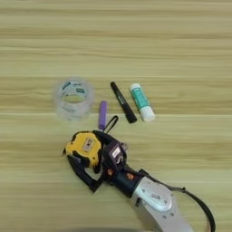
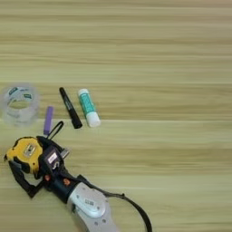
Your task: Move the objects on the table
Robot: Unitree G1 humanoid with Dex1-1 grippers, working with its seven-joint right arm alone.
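Two black fingers of the right gripper straddle the yellow tape measure, not yet clamped on it, purple stick just beyond.

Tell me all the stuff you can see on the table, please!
Tape roll: one, clear, far left.
Purple stick: one, short, right of the roll.
Marker: one, black, lying slanted beside the stick.
Glue stick: one, white and teal, right of the marker.
Tape measure: one, yellow with black strap, nearest the robot, below the stick.
Table: one, light tan wood, under everything.
Right gripper: one, black jaws around the tape measure, silver forearm behind.
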